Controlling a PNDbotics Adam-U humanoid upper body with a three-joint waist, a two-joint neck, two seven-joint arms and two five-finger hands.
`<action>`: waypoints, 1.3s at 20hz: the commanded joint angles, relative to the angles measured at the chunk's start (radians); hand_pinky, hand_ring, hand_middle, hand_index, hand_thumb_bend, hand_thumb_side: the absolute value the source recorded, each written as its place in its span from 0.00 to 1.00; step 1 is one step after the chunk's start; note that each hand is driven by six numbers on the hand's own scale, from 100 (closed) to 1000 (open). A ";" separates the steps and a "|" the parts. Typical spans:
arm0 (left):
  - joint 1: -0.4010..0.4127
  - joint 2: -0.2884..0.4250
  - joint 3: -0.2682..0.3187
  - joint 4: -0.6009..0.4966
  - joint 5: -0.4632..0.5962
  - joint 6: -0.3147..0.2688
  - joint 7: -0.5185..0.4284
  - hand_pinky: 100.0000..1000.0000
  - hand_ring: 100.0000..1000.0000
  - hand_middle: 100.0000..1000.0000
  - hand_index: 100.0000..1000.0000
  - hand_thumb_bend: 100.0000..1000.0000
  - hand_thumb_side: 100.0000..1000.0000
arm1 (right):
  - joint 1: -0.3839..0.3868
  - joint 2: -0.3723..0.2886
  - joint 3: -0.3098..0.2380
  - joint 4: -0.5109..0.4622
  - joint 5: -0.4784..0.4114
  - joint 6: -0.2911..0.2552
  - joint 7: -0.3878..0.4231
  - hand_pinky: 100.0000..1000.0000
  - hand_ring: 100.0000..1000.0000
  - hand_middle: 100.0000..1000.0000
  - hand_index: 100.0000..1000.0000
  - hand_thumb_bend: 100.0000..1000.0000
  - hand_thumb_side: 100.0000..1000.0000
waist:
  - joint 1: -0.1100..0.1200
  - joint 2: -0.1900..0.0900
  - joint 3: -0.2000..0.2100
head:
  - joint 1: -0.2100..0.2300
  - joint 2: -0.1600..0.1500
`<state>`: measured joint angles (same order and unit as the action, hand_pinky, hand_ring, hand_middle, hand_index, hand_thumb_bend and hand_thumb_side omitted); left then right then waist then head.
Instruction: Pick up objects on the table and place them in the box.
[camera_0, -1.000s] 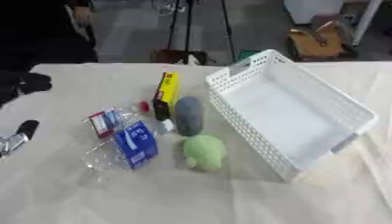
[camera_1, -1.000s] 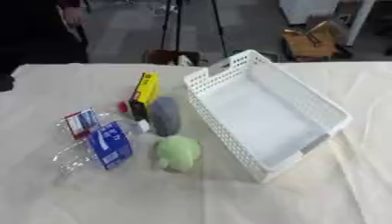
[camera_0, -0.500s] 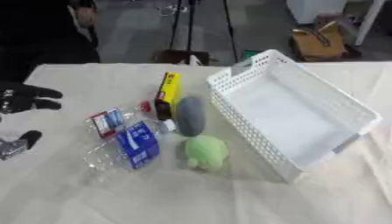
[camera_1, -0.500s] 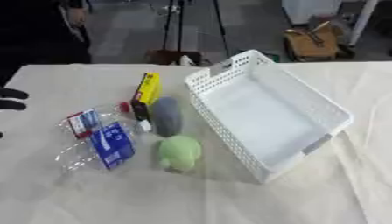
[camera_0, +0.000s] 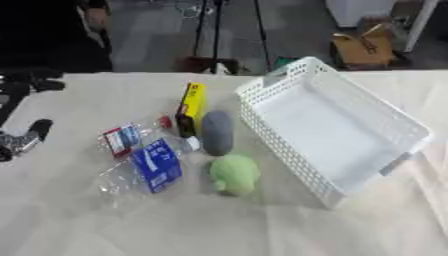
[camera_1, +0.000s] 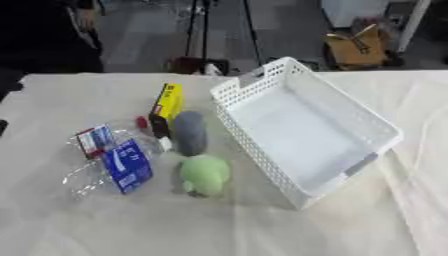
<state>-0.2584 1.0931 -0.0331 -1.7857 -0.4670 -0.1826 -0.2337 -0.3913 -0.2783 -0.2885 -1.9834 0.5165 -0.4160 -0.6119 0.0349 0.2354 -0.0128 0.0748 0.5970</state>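
From where I sit, nothing has gone into the box yet; the whole job is ahead of me. At the far left edge my left hand (camera_0: 19, 142) shows only in part, dark fingers and a silvery bit well above the cloth, and I cannot tell whether it is spread or curled. It holds nothing that I can see. My right hand is out of sight.

Moving right, the things lie in a loose cluster on the tabletop (camera_0: 219, 225): a clear plastic bottle with a red cap, another clear plastic bottle with a blue label (camera_0: 153, 162) lying on its side, a yellow and black box (camera_0: 191, 107), a grey oblong thing (camera_0: 217, 132) just beside it, and a green soft toy (camera_0: 233, 173) nearest me.

Right of them all stands the white basket (camera_0: 411, 132), set askew and bare inside. Five things left to move, I judge.
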 joint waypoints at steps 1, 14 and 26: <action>-0.027 0.049 -0.017 0.010 0.029 0.044 0.034 1.00 1.00 0.97 1.00 0.00 0.74 | -0.012 -0.019 0.003 -0.017 -0.009 -0.001 0.006 0.76 0.74 0.61 0.85 0.00 1.00 | 0.000 -0.013 -0.003 | 0.007 -0.003; -0.188 0.004 -0.140 0.176 0.037 0.163 -0.025 1.00 1.00 0.99 1.00 0.10 0.84 | -0.013 -0.014 0.012 -0.017 -0.023 -0.006 0.020 0.77 0.74 0.61 0.84 0.00 1.00 | 0.003 -0.013 -0.024 | 0.024 -0.004; -0.366 -0.108 -0.168 0.431 0.001 0.113 -0.175 1.00 1.00 0.99 1.00 0.38 0.92 | -0.008 -0.009 0.016 -0.017 -0.034 -0.008 0.031 0.77 0.74 0.61 0.84 0.00 1.00 | 0.004 -0.016 -0.041 | 0.034 -0.007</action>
<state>-0.6058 0.9663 -0.2100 -1.3721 -0.4595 -0.0600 -0.3978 -0.3907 -0.2759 -0.2706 -1.9834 0.4913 -0.4247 -0.5856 0.0378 0.2355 -0.0548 0.1053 0.5960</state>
